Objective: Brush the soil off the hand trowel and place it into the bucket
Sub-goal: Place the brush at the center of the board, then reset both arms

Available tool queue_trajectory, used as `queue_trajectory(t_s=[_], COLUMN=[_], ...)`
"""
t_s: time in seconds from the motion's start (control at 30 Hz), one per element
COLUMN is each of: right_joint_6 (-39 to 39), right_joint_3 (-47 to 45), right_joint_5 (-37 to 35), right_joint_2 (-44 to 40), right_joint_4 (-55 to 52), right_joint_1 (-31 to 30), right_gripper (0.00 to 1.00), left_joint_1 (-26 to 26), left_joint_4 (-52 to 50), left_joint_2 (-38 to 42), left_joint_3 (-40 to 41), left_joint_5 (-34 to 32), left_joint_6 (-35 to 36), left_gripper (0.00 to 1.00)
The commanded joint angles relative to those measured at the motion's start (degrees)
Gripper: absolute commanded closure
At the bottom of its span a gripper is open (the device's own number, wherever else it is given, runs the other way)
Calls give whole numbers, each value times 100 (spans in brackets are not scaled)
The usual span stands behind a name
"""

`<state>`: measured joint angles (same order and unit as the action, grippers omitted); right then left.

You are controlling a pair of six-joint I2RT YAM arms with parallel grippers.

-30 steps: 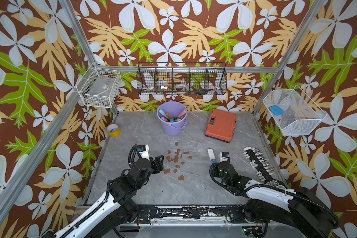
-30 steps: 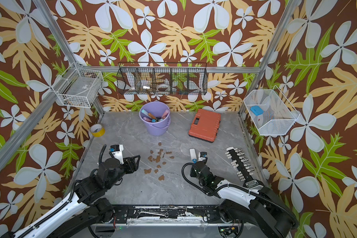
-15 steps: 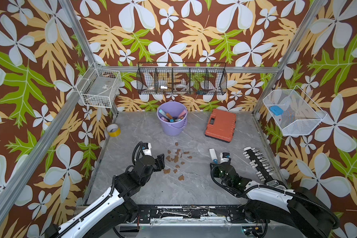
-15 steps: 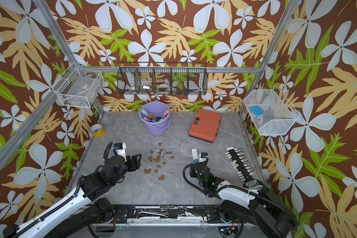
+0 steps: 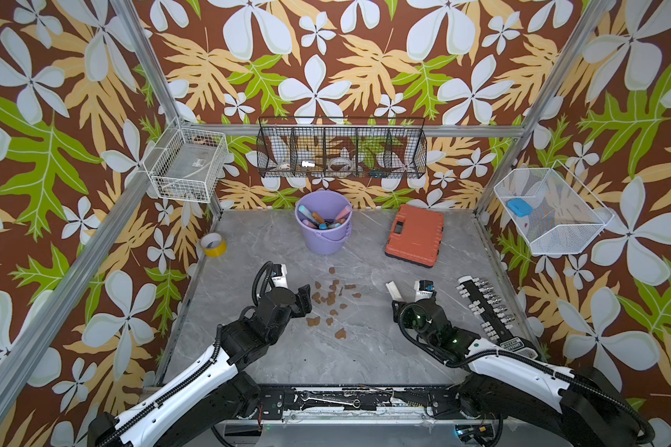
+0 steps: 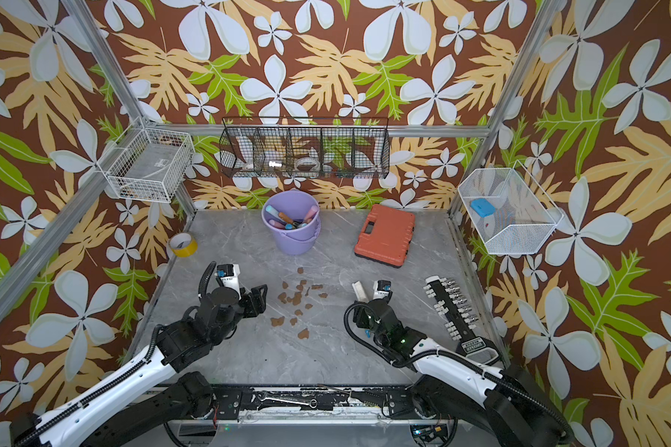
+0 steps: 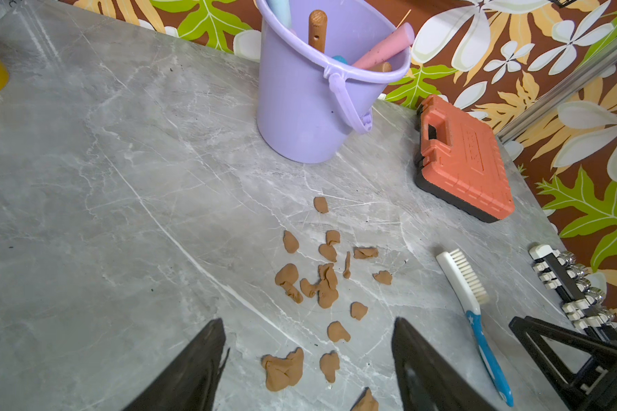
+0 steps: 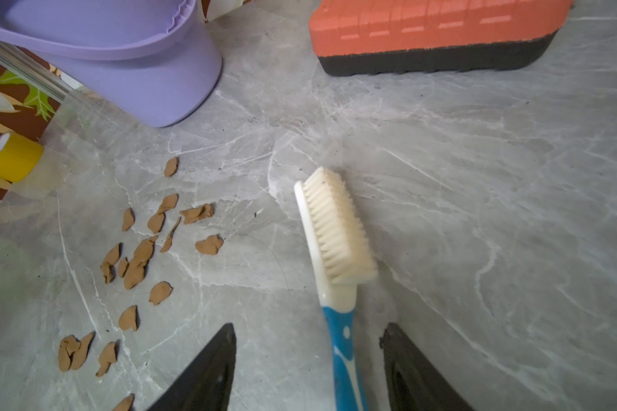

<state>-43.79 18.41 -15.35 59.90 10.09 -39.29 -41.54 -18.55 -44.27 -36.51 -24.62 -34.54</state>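
Note:
The lavender bucket [image 5: 323, 232] [image 6: 293, 236] stands at the back of the table, with several tool handles sticking out of it [image 7: 317, 28]. I cannot tell which handle is the hand trowel; no blade shows. Brown soil blobs [image 5: 331, 298] [image 7: 323, 281] [image 8: 139, 256] lie scattered mid-table. My left gripper [image 5: 305, 298] [image 7: 309, 323] hangs open just left of them, holding nothing. A white-bristled brush with a blue handle [image 5: 392, 289] [image 8: 335, 235] lies on the table. Its handle runs between the open jaws of my right gripper [image 8: 309, 329], apart from both.
An orange tool case [image 5: 415, 236] lies at the back right. A black socket rail [image 5: 485, 305] runs along the right edge, and a yellow tape roll [image 5: 213, 244] sits at the far left. Wire baskets [image 5: 341, 151] hang on the walls.
My right gripper has opened and let go of the brush, which now rests on the table. The left arm has reached slightly forward, and its jaws stand a little wider.

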Motion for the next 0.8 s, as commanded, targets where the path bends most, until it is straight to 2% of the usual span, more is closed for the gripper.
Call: queue_trajectory(t_s=[0.0, 0.13, 0.27, 0.3, 0.33, 0.4, 0.47, 0.5, 0.57, 0.63, 0.7, 0.77], right_joint_6=[-235, -197, 504, 752, 950, 1309, 1541, 1643, 1748, 1807, 1837, 1958], right_joint_3=[-4, -9, 244, 430, 595, 1056, 1520, 1737, 1997, 2147, 2238, 2270], right_joint_5=[-20, -115, 42, 125, 192, 215, 200, 181, 129, 96, -243, -603], right_joint_2=[-17, -210, -417, -382, -327, -97, 198, 338, 499, 562, 611, 638], right_joint_4=[-182, -257, -246, -351, -465, -830, -1199, -1370, -1525, -1500, -1457, -1418], right_joint_1=[0, 3, 35, 59, 77, 101, 123, 127, 145, 175, 185, 185], right_gripper=[35, 36, 33, 30, 25, 0, 0, 0, 0, 0, 0, 0], left_joint_1=[5, 8, 5, 6, 10, 9, 42, 108, 483, 1147, 1933, 2551], left_joint_4=[133, 202, 665, 883, 1151, 2263, 3875, 4810, 6119, 6613, 7310, 8260], left_joint_2=[0, -35, -223, -270, -290, -301, -310, -348, -453, -453, -588, -1197], left_joint_3=[-67, -40, 29, 73, 142, 516, 1106, 1446, 2076, 2591, 3052, 3245], left_joint_5=[-152, -532, -1726, -2195, -2564, -3218, -3461, -3384, -3225, -2886, -2058, -1325], left_joint_6=[76, 96, 449, 639, 835, 1693, 2875, 3570, 4187, 3736, 3271, 2955], left_gripper=[24, 22, 9, 0, 0, 0, 0, 0, 0, 0, 0, 0])
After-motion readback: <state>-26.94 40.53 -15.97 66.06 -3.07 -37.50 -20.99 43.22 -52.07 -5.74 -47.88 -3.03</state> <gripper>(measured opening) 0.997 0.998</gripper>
